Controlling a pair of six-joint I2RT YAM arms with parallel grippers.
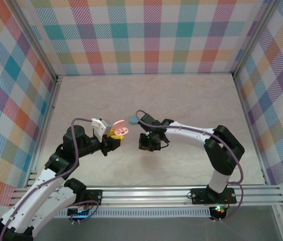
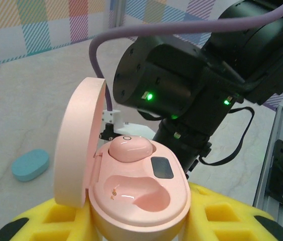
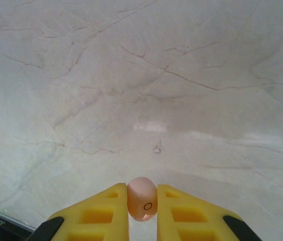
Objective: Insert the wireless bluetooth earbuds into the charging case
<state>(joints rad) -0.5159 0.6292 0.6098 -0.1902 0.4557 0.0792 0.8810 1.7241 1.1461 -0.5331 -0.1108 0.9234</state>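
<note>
Two pale pink rounded plastic earbuds (image 2: 129, 148) show. One sits in the rear socket of the open pink disc-shaped charging case (image 2: 146, 206), and the front socket is bare. The left gripper (image 1: 115, 135) clamps that case. The right gripper (image 3: 142, 191) pinches the other earbud (image 3: 142, 203). One closed blue oval plastic case (image 1: 133, 119) lies near the middle of the pale marbled table (image 3: 131, 75), with checked walls (image 1: 146, 35) around it.

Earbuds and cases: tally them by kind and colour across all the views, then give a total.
Pink earbuds: 2, one seated, one gripped
Pink case: 1
Blue case: 1
Total: 4
</note>
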